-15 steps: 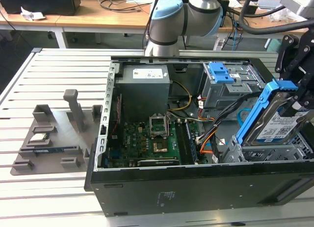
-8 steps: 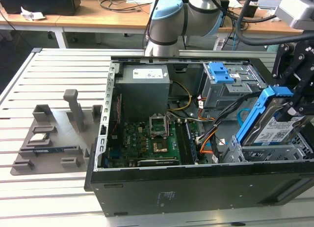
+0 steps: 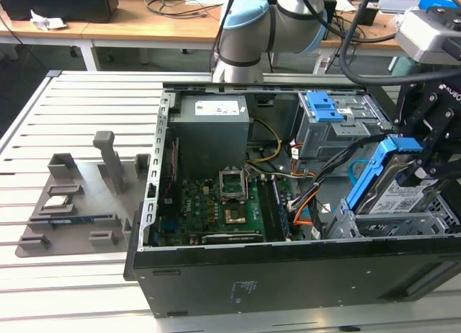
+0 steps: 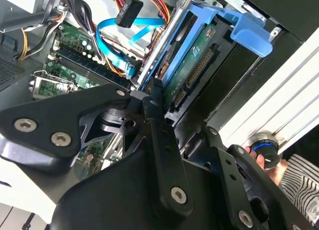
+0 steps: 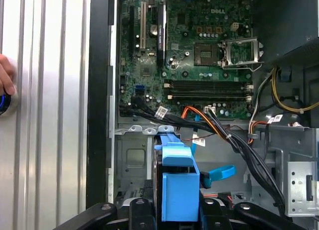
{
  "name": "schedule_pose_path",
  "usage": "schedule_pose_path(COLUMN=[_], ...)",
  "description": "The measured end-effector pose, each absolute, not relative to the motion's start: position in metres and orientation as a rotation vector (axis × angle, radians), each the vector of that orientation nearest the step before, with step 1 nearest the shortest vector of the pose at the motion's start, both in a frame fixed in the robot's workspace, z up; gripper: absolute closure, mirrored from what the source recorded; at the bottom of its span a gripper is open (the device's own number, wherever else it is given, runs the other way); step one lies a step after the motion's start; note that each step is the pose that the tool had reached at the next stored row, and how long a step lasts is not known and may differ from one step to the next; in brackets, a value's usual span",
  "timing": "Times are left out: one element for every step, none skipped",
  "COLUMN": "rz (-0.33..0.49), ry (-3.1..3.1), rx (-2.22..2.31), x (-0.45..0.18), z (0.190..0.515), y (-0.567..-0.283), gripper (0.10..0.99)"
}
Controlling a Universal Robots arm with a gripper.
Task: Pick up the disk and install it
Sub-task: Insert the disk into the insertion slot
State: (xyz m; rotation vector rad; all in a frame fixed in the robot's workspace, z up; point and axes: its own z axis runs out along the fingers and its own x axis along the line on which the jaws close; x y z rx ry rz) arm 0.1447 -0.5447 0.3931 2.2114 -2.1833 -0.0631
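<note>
Pickup is done: the gripper (image 3: 425, 163) is clamped on the disk (image 3: 392, 192), a silver hard drive in a blue carrier, held tilted partway into the drive bay (image 3: 403, 221) at the exterior view's right of the open PC case (image 3: 216, 275). Install isn't finished, since the carrier's upper end rides above the bay rails and isn't seated. A person's hand (image 5: 5, 75) rests on a button on the table beside the case.

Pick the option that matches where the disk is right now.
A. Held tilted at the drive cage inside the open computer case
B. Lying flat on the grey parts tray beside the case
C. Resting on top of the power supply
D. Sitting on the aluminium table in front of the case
A: in the exterior view the disk leans in its blue carrier at the drive cage, with the end effector gripping it.
</note>
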Motion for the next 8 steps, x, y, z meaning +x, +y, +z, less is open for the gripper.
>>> schedule_pose_path(rz=[-0.063, -0.063, -0.063, -0.063, -0.063, -0.063, -0.063, -0.063], ry=[-2.183, -2.183, -2.183, -2.183, -2.183, -2.183, -2.183, -2.183], rx=[2.211, 2.211, 2.211, 2.211, 2.211, 2.212, 2.211, 2.211], x=[0.1447, 0.1447, 0.1447, 0.1446, 0.1447, 0.1447, 0.1447, 0.1447], z=[0.3911, 0.3904, 0.3897, 0.3889, 0.3868, 0.3852, 0.3853, 0.3852], y=[-0.5447, -0.5447, -0.5447, -0.5447, -0.5447, -0.5447, -0.5447, -0.5447], gripper=[0.722, 0.722, 0.722, 0.722, 0.722, 0.71, 0.647, 0.725])
